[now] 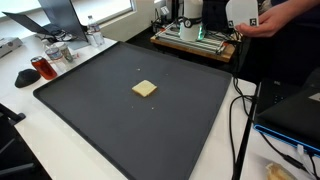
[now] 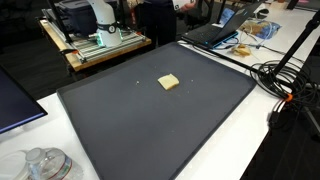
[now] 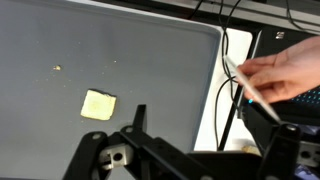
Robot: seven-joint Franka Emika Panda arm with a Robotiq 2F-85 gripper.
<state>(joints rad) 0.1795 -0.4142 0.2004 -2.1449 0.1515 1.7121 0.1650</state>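
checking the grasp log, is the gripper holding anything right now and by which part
Nothing is held. The gripper stands open above the dark mat, nothing between its fingers; the tan square piece lies on the mat, apart from it.

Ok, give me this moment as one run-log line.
pincer: open, empty | nearest: yellow square, flat on dark mat, not touched | also: person's hand holding white card beside mat

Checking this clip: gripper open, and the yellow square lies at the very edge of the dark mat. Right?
Not the edge: the yellow square lies near the middle of the dark mat, as both exterior views show. The gripper is open, as the wrist view shows.
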